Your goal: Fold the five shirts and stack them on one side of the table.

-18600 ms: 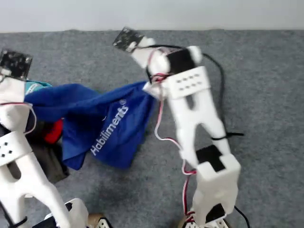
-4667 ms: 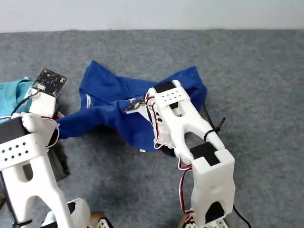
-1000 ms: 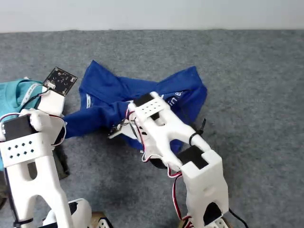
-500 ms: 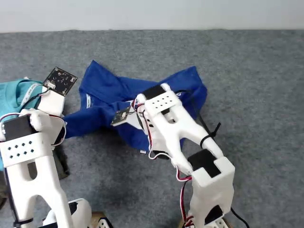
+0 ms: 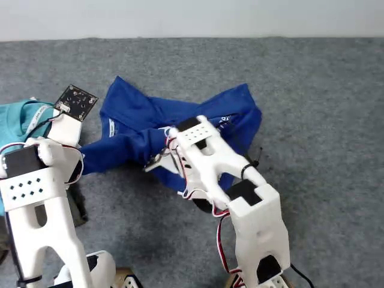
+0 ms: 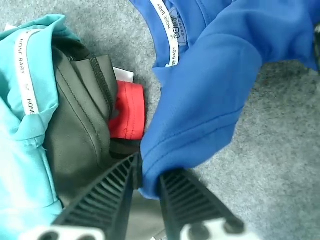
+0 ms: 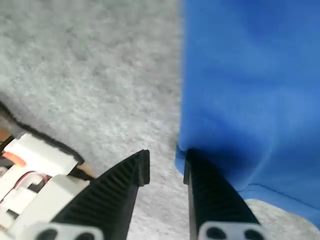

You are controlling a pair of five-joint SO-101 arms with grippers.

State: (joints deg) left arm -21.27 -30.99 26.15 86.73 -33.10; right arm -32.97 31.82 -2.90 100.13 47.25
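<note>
A blue shirt lies crumpled and spread on the grey carpet in the high view. One sleeve reaches toward the left arm. In the left wrist view my left gripper is shut on the hem of that blue sleeve. The right arm leans over the shirt's near edge. In the right wrist view my right gripper is open just above the carpet, and the blue shirt's edge touches one finger.
A pile of other shirts sits at the left: a teal shirt, a dark olive one and a red one. The teal shirt is at the table's left edge. Bare carpet stretches to the right.
The right arm came down from the far side to the blue shirt's near edge. The left arm has moved down and sideways a little, holding the sleeve.
</note>
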